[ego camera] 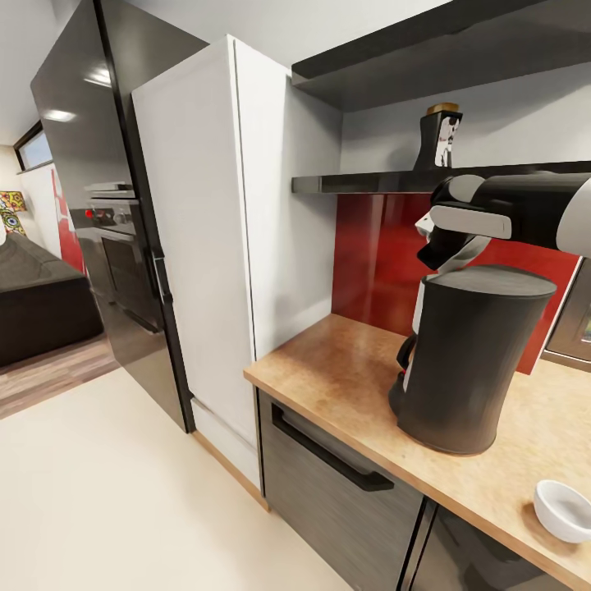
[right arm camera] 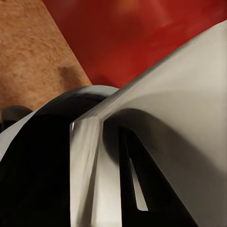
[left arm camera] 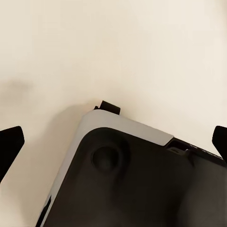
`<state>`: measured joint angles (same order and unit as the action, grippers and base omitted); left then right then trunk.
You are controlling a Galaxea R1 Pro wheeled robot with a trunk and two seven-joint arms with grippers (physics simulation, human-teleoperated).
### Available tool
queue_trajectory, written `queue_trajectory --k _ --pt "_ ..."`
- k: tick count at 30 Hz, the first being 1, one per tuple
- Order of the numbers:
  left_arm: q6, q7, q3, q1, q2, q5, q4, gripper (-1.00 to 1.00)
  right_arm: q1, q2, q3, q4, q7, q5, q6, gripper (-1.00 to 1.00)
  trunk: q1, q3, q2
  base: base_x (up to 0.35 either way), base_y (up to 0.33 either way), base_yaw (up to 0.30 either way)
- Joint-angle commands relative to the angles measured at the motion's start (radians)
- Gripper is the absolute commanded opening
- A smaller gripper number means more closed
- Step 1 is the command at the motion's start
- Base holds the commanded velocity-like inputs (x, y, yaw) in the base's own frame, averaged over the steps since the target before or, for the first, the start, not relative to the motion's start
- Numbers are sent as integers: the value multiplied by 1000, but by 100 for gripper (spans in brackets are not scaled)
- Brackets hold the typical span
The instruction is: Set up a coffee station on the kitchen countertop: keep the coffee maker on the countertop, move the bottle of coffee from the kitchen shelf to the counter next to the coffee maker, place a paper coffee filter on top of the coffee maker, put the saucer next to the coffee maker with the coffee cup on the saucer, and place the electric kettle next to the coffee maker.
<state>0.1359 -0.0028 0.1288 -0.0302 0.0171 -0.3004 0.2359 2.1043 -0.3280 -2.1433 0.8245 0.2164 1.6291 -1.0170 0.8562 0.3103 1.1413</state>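
The coffee maker [ego camera: 472, 361], a dark-grey tower with a white front strip, stands on the wood-grain kitchen countertop [ego camera: 336, 369]. Above it, the bottle of coffee [ego camera: 439, 138] stands on the dark kitchen shelf [ego camera: 369, 182] against the pale wall. My right arm reaches in from the right; its gripper [ego camera: 439, 246] hovers just behind the coffee maker's top, partly hidden, its jaws not readable. The right wrist view shows the white paper coffee filter close up, with the coffee maker beyond. A white coffee cup [ego camera: 565, 509] sits near the counter's front edge. My left gripper [left arm camera: 113, 142] hangs open over the floor.
A tall white cabinet [ego camera: 205, 246] and a black oven column [ego camera: 107, 205] stand left of the counter. An upper dark shelf [ego camera: 443, 57] overhangs the lower one. An appliance [ego camera: 579, 320] sits at the far right. Cream floor [ego camera: 123, 492] lies open in front; my base [left arm camera: 132, 184] shows below the left gripper.
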Motion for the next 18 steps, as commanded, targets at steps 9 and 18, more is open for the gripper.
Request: queue_trajectory --k 9,18 --pt "1 0 -1 0 0 -6 2 100 2 0 -3 2 11 12 1 -100 0 1 1 0 0 0" --pt "1 0 -1 0 0 -6 2 100 2 0 -3 2 11 12 1 100 0 1 1 0 0 0"
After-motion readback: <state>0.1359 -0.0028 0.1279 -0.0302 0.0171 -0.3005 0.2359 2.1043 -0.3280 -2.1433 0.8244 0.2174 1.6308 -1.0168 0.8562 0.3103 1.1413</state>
